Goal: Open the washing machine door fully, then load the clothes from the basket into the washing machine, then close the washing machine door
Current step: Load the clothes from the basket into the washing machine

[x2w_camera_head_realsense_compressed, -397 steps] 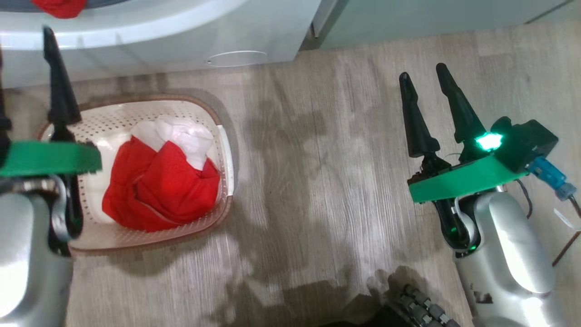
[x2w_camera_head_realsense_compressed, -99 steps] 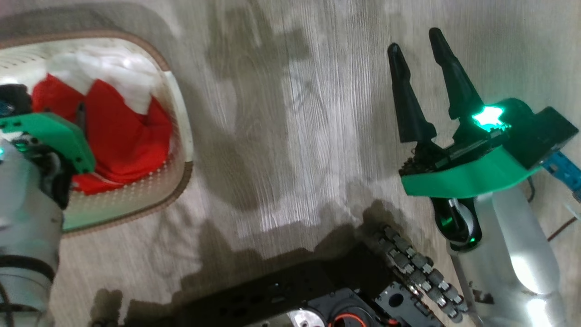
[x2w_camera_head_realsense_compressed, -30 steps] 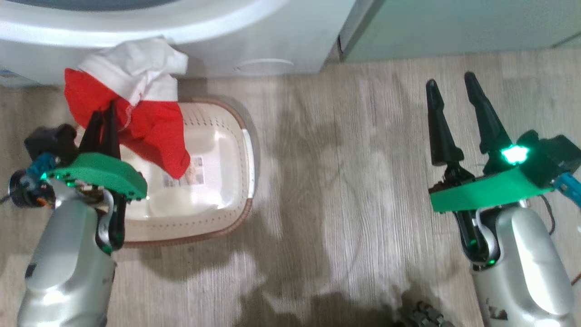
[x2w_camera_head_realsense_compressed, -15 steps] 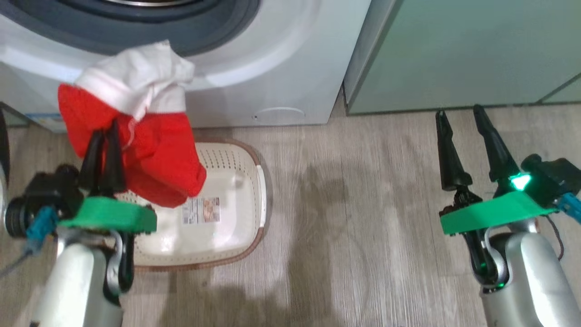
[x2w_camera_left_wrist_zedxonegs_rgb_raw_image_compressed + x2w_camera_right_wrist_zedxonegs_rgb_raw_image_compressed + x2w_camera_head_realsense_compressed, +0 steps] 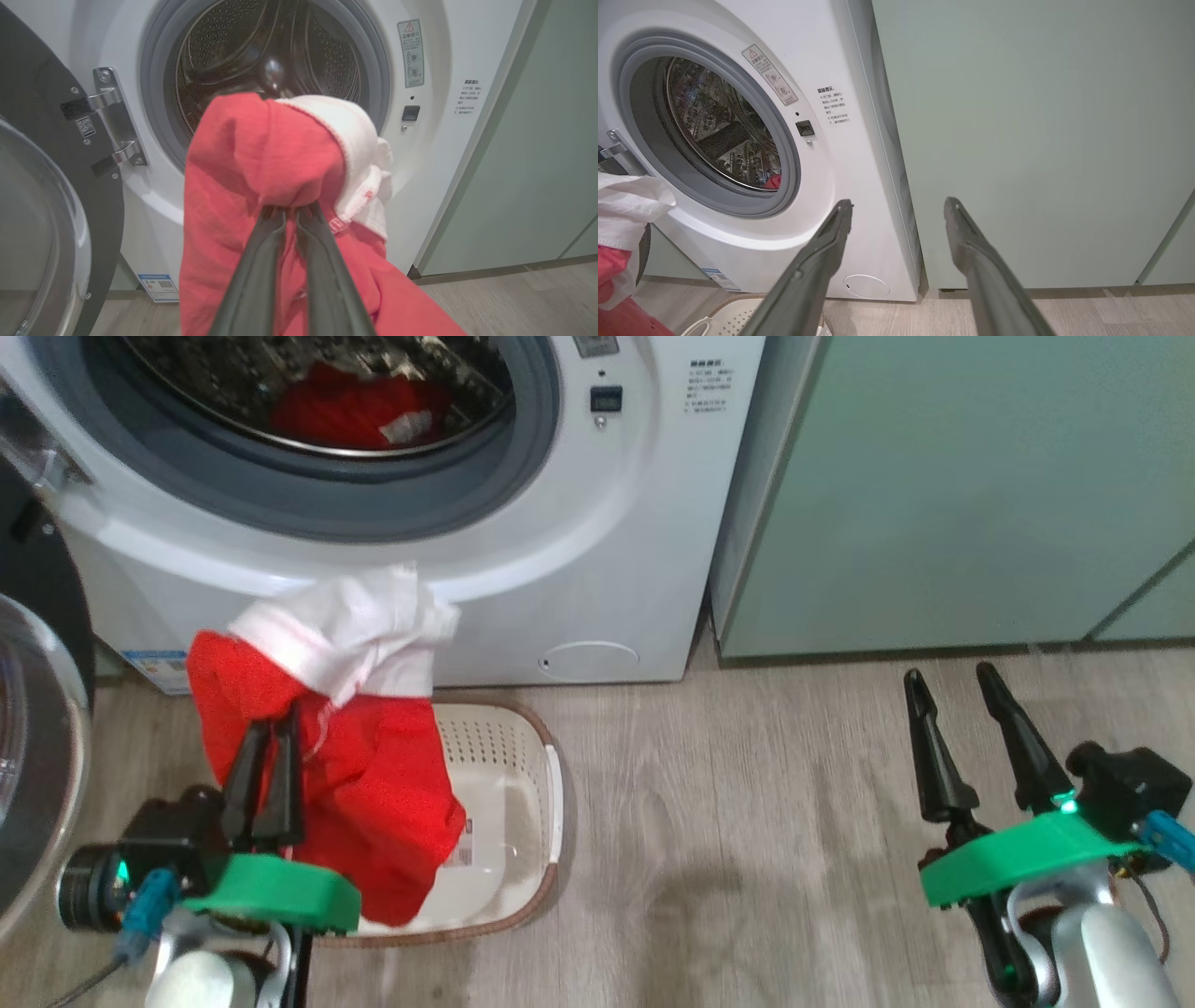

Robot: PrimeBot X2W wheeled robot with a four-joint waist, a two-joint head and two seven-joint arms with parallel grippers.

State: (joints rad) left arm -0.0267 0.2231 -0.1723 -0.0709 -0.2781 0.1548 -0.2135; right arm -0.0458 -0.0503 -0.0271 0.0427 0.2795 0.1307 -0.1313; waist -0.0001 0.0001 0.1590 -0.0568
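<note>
My left gripper (image 5: pixel 274 726) is shut on the clothes (image 5: pixel 336 747), a red garment bundled with white fabric that hangs above the left half of the basket (image 5: pixel 523 775). In the left wrist view its fingers (image 5: pixel 261 261) pinch the red cloth (image 5: pixel 252 154) in front of the washing machine's steel drum (image 5: pixel 224 51). The washing machine (image 5: pixel 597 551) stands with its door (image 5: pixel 37 588) swung open at the left. A red garment (image 5: pixel 355 411) lies inside the drum. My right gripper (image 5: pixel 952 674) is open and holds nothing, out over the floor to the right.
Pale green cabinets (image 5: pixel 934 495) stand right of the washer and fill most of the right wrist view (image 5: pixel 1041 140). The open door's glass bowl (image 5: pixel 37 233) juts out at the left. Wood floor (image 5: pixel 747 821) lies between the basket and my right arm.
The head view has tilted upward, bringing the drum and the door into sight. My left gripper keeps its hold on the bundle and has carried it up toward the washer. The right gripper is still open but has moved up a little.
</note>
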